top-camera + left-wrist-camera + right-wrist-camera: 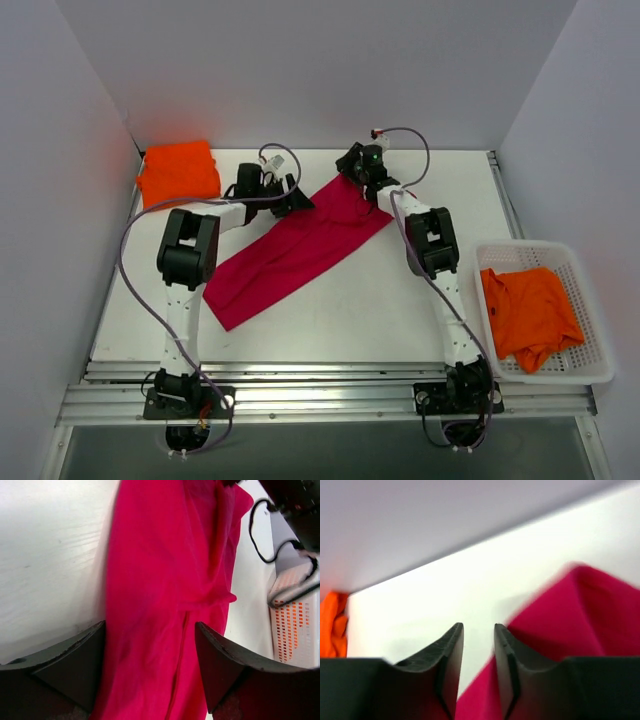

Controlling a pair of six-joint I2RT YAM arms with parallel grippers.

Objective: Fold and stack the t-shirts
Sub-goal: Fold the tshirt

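Note:
The crimson-pink t-shirt [300, 245] lies folded into a long strip, running diagonally from the table's front left to the back middle. My left gripper [298, 203] is open at the strip's far left edge; in the left wrist view its jaws [150, 625] stand wide apart with the crimson cloth [165, 580] filling the gap. My right gripper [350, 172] hangs at the strip's far corner. Its jaws [478, 626] are a little apart and hold nothing, with crimson cloth [580, 610] beside and below them. One orange t-shirt [180, 172] sits folded at the back left, and also shows in the right wrist view [332, 625].
A white mesh basket [520, 246] stands at the right edge with a crumpled orange t-shirt [530, 315] in it; the basket also shows in the left wrist view [295, 625]. Grey walls close the back and both sides. Arm cables loop over the back of the table.

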